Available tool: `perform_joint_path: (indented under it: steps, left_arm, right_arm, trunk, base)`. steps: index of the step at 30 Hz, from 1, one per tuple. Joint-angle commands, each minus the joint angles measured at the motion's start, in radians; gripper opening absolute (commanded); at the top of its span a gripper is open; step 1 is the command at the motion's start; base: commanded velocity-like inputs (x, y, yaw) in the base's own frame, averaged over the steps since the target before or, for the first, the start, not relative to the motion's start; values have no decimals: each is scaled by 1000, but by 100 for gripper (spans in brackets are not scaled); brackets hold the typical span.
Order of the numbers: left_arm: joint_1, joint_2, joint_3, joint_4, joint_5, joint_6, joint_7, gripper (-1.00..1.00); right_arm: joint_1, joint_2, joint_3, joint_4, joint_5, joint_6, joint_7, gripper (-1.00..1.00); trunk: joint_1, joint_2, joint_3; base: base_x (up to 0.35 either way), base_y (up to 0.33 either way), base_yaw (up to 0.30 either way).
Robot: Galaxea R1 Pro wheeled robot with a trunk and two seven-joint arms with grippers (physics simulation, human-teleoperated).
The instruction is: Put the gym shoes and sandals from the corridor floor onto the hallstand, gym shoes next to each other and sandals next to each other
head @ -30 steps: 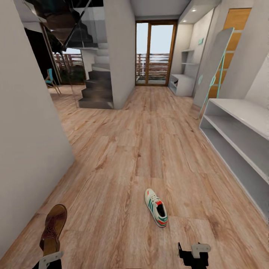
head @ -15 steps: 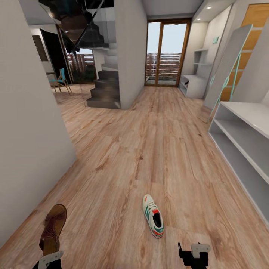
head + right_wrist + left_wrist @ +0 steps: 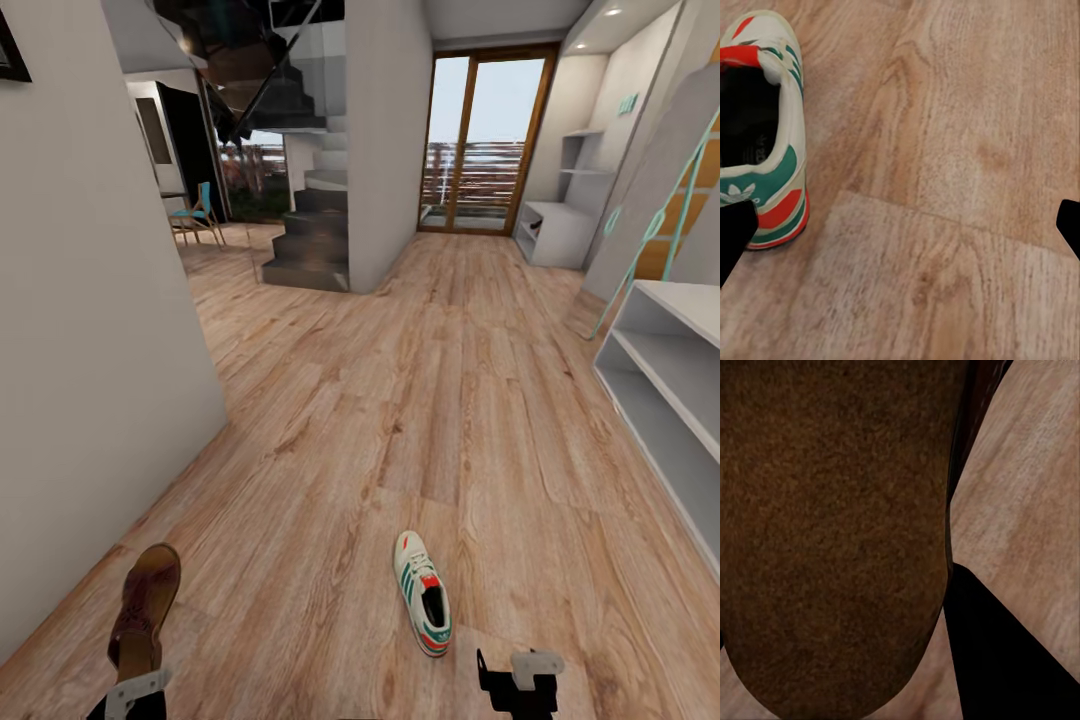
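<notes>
Grainy wood-plank floor [image 3: 420, 400], striped white sneaker [image 3: 424, 606], suede-brown sandal [image 3: 145, 605] in left hand [image 3: 135, 692]

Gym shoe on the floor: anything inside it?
The gym shoe lies upright on the corridor floor, opening up. Its dark lining and insole show nothing in the heel part. The toe end, covered by the tongue and laces, can't be checked.

Even, bright, rendered light fills the corridor, strongest at the glass door [image 3: 485, 145] at the far end. The floor [image 3: 400, 400] shows almost no cast shadows. The dark stairs [image 3: 310, 240] sit in shade. Walls lean outward at the head view's edges. The wrist views are soft, the sandal [image 3: 832, 532] a blurred brown mass.
</notes>
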Motion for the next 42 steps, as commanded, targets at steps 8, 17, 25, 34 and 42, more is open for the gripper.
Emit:
perform_joint_path:
  steps: [8,17,25,34,42]
  left_arm:
    - [-31,-1,1,-18,6,17,-11,-100]
    - [-242,-3,-3,-55,5,289,-23,-100]
    - [-399,-25,-64,-55,-99,404,-19,-100]
    - [-403,-28,-70,-51,-106,406,-22,-100]
    - [-403,-47,-75,-53,-107,406,-24,-100]
  right_arm:
    - [-1,6,9,-57,-3,47,-3,100]
    - [-2,7,7,-348,-3,429,-7,100]
    - [-20,1,2,-514,-4,614,-2,100]
    - [-20,3,8,-515,-5,617,0,100]
    - [-20,7,12,-515,-6,617,1,100]
  trunk:
    - [0,0,-1]
    - [0,0,-1]
    - [0,0,-1]
    - [0,0,-1]
    - [0,0,-1]
  base:
    - [2,-2,14]
    - [0,0,1]
    - [0,0,0]
    - [74,0,0]
    - [269,0,0]
